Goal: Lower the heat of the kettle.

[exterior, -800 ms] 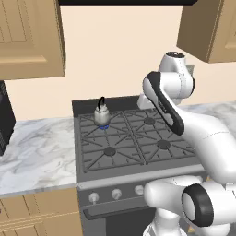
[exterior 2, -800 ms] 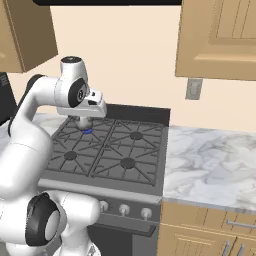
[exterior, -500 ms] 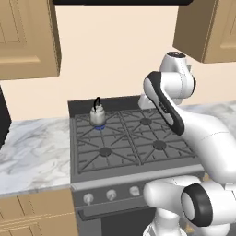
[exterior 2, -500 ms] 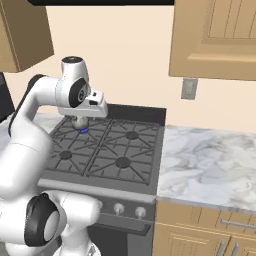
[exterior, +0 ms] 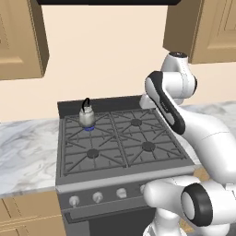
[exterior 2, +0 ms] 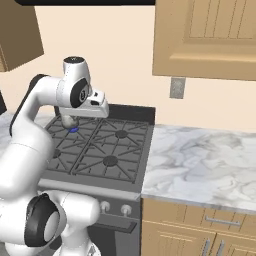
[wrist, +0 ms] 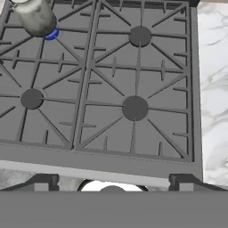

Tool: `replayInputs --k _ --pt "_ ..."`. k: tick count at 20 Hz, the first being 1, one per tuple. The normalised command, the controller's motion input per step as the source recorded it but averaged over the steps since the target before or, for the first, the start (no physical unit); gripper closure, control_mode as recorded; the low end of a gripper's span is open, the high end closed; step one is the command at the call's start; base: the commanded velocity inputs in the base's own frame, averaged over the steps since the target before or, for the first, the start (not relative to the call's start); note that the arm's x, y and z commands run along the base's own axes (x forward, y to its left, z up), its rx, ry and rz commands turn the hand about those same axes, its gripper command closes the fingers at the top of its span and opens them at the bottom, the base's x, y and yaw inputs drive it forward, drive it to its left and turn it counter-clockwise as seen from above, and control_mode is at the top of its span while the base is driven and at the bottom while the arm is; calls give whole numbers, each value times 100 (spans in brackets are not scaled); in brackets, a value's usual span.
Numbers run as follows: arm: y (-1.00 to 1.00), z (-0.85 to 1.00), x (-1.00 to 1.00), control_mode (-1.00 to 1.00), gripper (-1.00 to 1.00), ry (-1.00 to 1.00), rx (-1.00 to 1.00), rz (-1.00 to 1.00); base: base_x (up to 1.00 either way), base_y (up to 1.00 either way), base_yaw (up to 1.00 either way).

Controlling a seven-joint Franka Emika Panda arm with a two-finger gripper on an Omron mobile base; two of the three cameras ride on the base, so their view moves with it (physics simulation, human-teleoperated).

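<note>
Fingers [wrist: 111,183] show as two small dark tips at the bottom of the hand view, wide apart, with nothing between them. They hang high over the stove [wrist: 102,153], far from anything to touch. The kettle [exterior: 86,116] is small, round and silver, with a thin black handle that arches over its top. It sits on the back left burner, and a little blue flame [wrist: 52,34] glows under it. In the hand view the kettle [wrist: 35,17] sits up in the top left corner. It looks hard, smooth and slippery, and it is likely hot, so the thin handle would be the only good place to hold it. But this job does not need the kettle lifted. The knobs [exterior: 97,197] sit in a row on the front of the stove, below the grates. They look small, round and stiff, so I think the fingers should pinch one from both sides and turn it.
</note>
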Motion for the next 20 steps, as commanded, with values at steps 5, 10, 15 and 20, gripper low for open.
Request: replayInputs --k 5,10,15,20 --pt "0 0 0 100 -100 0 0 0 11 -23 0" --pt "0 0 0 100 -100 0 0 0 20 -32 0" --pt "0 0 0 100 -100 0 0 0 19 -32 0" --pt "0 0 0 100 -100 0 0 0 31 -19 0"
